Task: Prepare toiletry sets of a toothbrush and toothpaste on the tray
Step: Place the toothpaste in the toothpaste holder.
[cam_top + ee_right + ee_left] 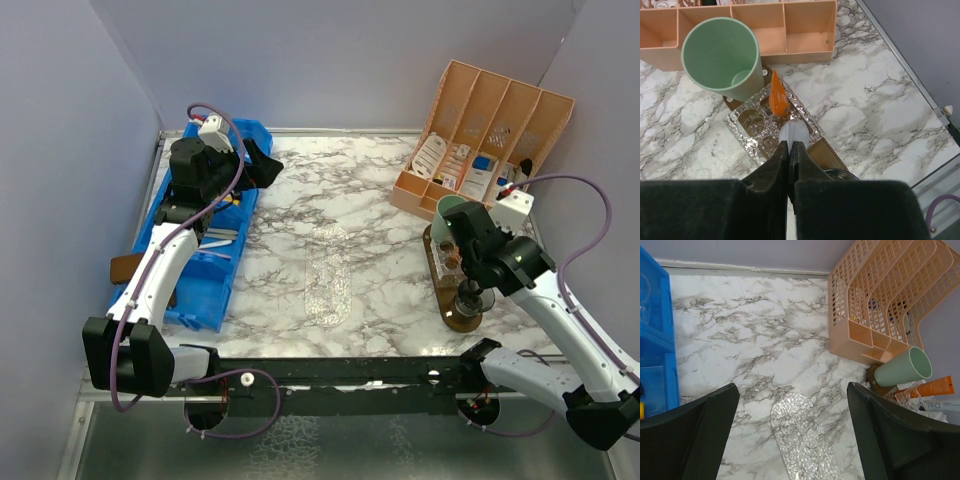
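The left end effector [795, 437] hangs wide open over the marble bench [765, 330], holding nothing. The right end effector [790, 144] is closed, its tips at a pale tube [793, 132]; whether it pinches the tube I cannot tell. The orange tube [777, 96] and mint green cup [720, 57] stand on the brown tray [829, 154], upper left of centre in the right wrist view.

1. The white-and-black left arm [165, 260] stretches forward, and its black left pincer [792, 387] is spread wide.
2. The white-and-black right arm [570, 330] bends inward, and its black right pincer [790, 144] is pressed together, angled downward.
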{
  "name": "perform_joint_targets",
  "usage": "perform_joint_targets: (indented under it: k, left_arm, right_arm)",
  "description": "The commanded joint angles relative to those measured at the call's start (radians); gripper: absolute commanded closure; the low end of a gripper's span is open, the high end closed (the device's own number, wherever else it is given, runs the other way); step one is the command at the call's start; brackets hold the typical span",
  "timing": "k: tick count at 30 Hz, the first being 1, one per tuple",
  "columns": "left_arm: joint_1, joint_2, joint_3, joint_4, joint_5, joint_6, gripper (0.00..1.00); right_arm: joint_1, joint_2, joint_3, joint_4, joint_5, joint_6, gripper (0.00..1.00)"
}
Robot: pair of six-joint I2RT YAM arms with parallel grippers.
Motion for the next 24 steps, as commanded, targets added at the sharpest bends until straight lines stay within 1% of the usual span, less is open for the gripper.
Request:
perform_joint_targets:
  k: [1,13,16,24]
  left_arm:
    - [-0.007,-0.024,-0.002,0.019,-0.015,0.017,0.08]
    - [-0.014,-0.019,-0.002,0.016,-0.017,0.02,0.08]
    - [-0.015,-0.018,-0.002,0.015,-0.017,0.02,0.07]
    - [-0.021,-0.012,-0.002,0.015,-0.012,0.02,0.07]
  right_arm:
    - [-0.003,0.004,-0.021,0.049,0.062,0.033,0.99]
    - [-0.005,0.018,-0.078,0.098,0.08,0.027,0.97]
    - [-0.011,0.021,-0.097,0.113,0.076,0.024,0.96]
    - [-0.032,0.03,-0.144,0.165,0.06,0.013,0.96]
